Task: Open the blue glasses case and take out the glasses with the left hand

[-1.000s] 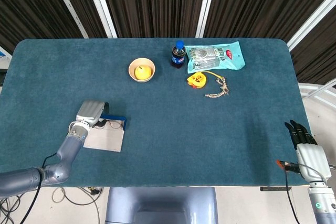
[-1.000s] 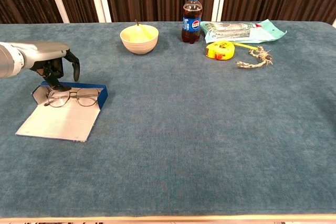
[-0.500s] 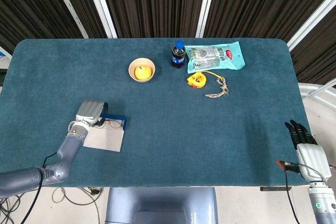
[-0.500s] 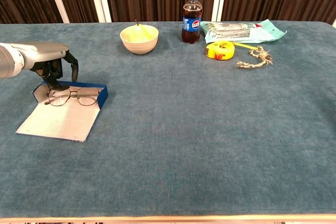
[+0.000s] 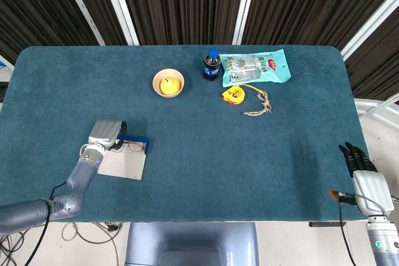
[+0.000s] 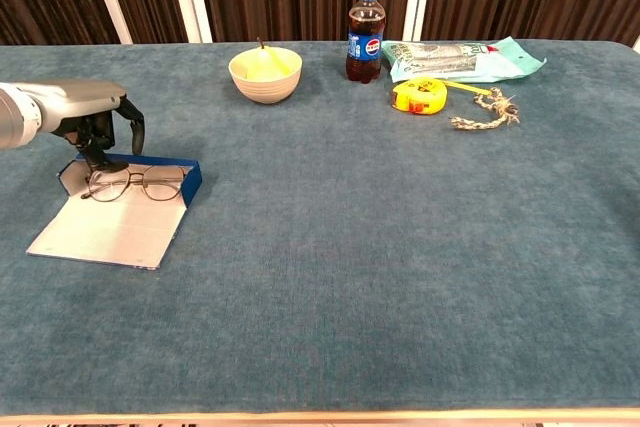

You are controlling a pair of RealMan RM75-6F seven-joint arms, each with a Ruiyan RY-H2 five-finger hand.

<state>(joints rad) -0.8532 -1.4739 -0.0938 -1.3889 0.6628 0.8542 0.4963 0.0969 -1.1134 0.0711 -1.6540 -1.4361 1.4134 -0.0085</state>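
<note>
The blue glasses case (image 6: 192, 179) lies open at the table's left, its pale lid (image 6: 105, 232) folded flat toward the front. Thin wire-framed glasses (image 6: 135, 184) lie in the blue tray, faintly visible in the head view (image 5: 129, 147). My left hand (image 6: 95, 117) hovers over the case's left end with its dark fingers (image 6: 97, 152) curled down, pinching the back wall of the case. From above, the same hand (image 5: 105, 133) covers that end of the case (image 5: 138, 141). My right hand (image 5: 358, 157) hangs past the table's front right corner, fingers straight, holding nothing.
At the back stand a cream bowl (image 6: 265, 74) with something yellow in it, a cola bottle (image 6: 366, 32), a teal snack bag (image 6: 465, 57), a yellow tape measure (image 6: 418, 96) and a piece of rope (image 6: 485, 112).
My left hand has drifted slightly left and back, and the open case with the glasses has slid a little the same way. The right hand has not moved.
</note>
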